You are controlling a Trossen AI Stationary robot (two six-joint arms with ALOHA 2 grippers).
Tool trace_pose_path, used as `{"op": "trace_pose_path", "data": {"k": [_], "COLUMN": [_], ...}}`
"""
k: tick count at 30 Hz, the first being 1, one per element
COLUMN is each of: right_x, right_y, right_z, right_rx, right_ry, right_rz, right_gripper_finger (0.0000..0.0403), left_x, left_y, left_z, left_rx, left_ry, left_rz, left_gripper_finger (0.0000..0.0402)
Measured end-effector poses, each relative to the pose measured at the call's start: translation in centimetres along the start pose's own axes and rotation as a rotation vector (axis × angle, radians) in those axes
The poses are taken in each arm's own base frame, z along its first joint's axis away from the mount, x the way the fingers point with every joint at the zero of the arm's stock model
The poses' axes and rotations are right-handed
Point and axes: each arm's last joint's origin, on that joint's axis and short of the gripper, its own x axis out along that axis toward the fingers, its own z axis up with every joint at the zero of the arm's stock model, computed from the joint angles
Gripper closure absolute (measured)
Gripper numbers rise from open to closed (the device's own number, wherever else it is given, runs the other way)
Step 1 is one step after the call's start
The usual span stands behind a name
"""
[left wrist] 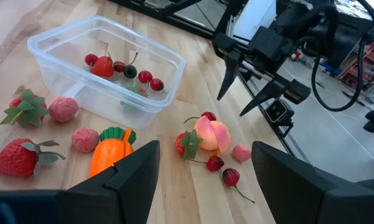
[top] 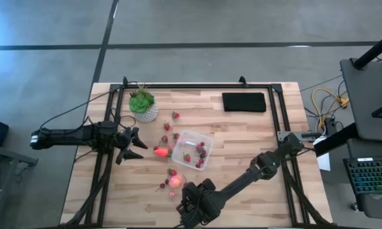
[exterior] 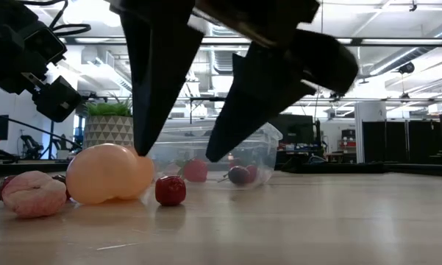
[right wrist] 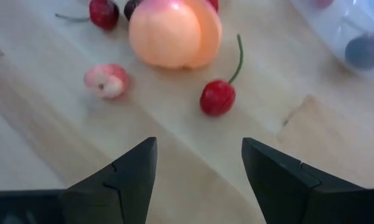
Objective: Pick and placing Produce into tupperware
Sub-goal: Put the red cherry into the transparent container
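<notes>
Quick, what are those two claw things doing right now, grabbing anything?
Left gripper: open, holding nothing, beside the carrot.
Right gripper: open, holding nothing, poised over the peach.

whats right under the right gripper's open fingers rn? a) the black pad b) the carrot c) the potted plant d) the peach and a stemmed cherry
d: the right wrist view shows the right gripper open above the peach and a stemmed cherry on the table; the carrot lies over by the left gripper.
</notes>
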Motion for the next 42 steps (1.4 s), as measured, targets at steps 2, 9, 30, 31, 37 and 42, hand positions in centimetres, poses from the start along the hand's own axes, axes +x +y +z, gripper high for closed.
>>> {"op": "trace_pose_path", "data": {"k": [2,9,30,31,37,42], "right_x": [0.5,2.4,2.7,2.7,2.8,3.0], "right_y": [-0.1,-0.2,-0.4,-0.3,-0.4,-0.5], "right_z": [0.1,1.0,1.3,1.2,1.2,1.7], "right_rx": [-0.012,0.029,-0.019,-0.026,-0.034,0.013], "right_ry": [-0.009,-0.013,0.008,0.026,0.125,0.124], "right_rz": [-0.012,-0.035,-0.038,-0.034,-0.016,-0.021], "right_gripper_finger": [0.0176,0.0176,0.0175,0.0175,0.0177,0.0177], "left_x": [0.0,0.0,0.0,0.0,0.0,0.0], "left_y": [0.0,0.0,0.0,0.0,0.0,0.0], "left_z": [0.0,0.0,0.0,0.0,0.0,0.0], "left_rx": [0.000,0.000,0.000,0.000,0.000,0.000], "left_ry": [0.000,0.000,0.000,0.000,0.000,0.000], "left_rz": [0.000,0.000,0.000,0.000,0.000,0.000], "left_gripper_finger": [0.0162,0.0162,0.0162,0.0162,0.0162,0.0162]}}
